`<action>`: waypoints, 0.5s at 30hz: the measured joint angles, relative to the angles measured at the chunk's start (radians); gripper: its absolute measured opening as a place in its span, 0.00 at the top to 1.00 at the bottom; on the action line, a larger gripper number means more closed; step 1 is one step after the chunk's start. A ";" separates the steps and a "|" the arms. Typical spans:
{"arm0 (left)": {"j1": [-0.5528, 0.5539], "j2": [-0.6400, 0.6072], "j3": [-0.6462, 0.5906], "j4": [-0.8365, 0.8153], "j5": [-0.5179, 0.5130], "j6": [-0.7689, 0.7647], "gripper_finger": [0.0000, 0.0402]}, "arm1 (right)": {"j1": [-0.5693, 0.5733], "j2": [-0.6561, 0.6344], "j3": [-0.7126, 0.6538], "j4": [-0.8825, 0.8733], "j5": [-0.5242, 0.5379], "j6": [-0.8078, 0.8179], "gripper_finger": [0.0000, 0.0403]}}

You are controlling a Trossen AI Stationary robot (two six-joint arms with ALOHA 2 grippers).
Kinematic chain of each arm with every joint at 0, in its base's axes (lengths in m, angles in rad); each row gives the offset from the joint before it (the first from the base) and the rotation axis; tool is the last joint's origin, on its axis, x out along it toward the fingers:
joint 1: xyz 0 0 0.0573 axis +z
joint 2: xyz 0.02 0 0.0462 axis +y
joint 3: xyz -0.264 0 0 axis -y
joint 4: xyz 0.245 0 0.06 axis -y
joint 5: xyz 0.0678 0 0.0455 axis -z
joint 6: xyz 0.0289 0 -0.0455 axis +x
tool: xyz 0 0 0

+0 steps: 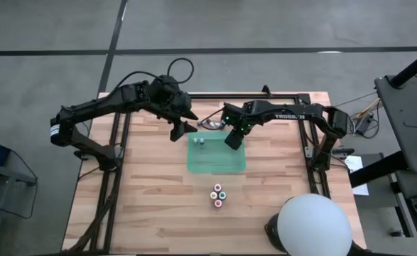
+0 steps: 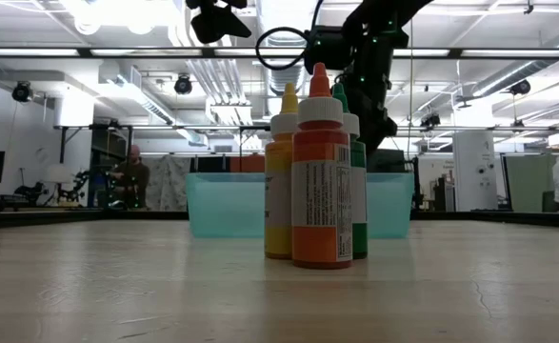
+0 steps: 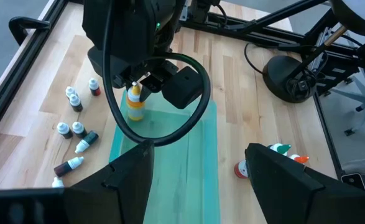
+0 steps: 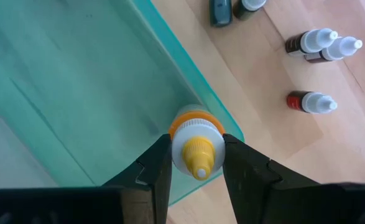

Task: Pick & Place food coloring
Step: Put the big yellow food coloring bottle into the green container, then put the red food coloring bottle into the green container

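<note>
Nearest low camera, four upright bottles (image 2: 319, 171) cluster mid-table, lower centre of overhead frame; teal tray (image 1: 216, 153) behind, two tiny bottles (image 1: 199, 141) in its upper-left corner; right gripper (image 4: 196, 163) clamped on yellow-orange dropper bottle (image 4: 196, 144) at tray's edge; left gripper (image 1: 180, 128) hangs apart-fingered, empty, upper left of tray; small bottles (image 3: 75, 129) scattered beyond.

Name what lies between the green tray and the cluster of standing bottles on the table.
Nothing: in the high view, only bare wooden tabletop separates the green tray from the standing bottles.
</note>
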 joint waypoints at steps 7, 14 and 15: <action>0.000 0.000 0.000 0.000 0.000 0.000 0.44 | 0.000 -0.001 0.000 0.005 0.000 -0.003 0.67; 0.000 0.000 0.000 0.000 0.001 0.000 0.44 | 0.000 -0.001 0.000 0.007 0.000 -0.005 0.57; 0.001 0.000 0.000 0.000 0.001 0.000 0.44 | 0.000 -0.001 0.000 0.007 0.001 -0.007 0.57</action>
